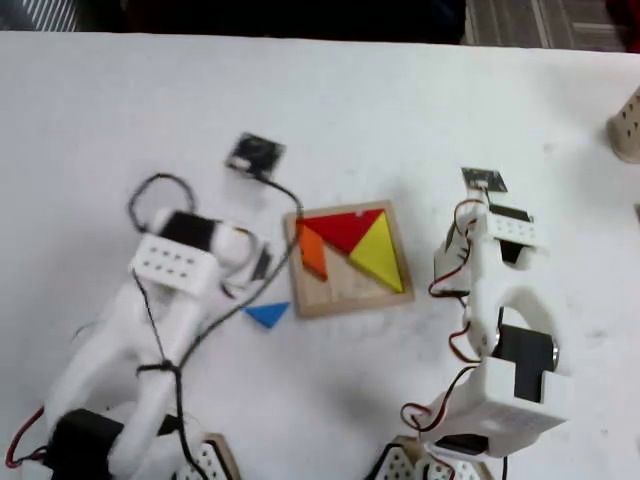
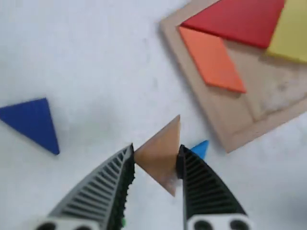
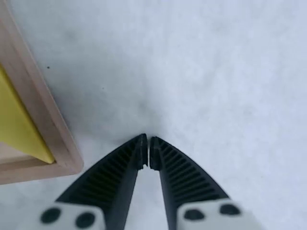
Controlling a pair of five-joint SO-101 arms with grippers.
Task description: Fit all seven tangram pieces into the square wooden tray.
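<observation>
We see a matte white table (image 1: 400, 100) bearing the square wooden tray (image 1: 345, 303), with part of its pale floor bare. Inside it a smooth red triangle (image 1: 345, 228), a yellow triangle (image 1: 382, 252) and an orange parallelogram (image 2: 211, 60) lie flat, edges touching. A dark blue triangle (image 2: 33, 122) lies on the table, apart from the tray. The left gripper (image 2: 156, 152) pinches a small tan triangle (image 2: 160, 143) between its ribbed black jaws, near the tray's corner, with a light-blue tip (image 2: 199, 148) just beside one jaw. The right gripper (image 3: 147, 149) hangs over the table beside the tray's rim, jaws together on nothing.
</observation>
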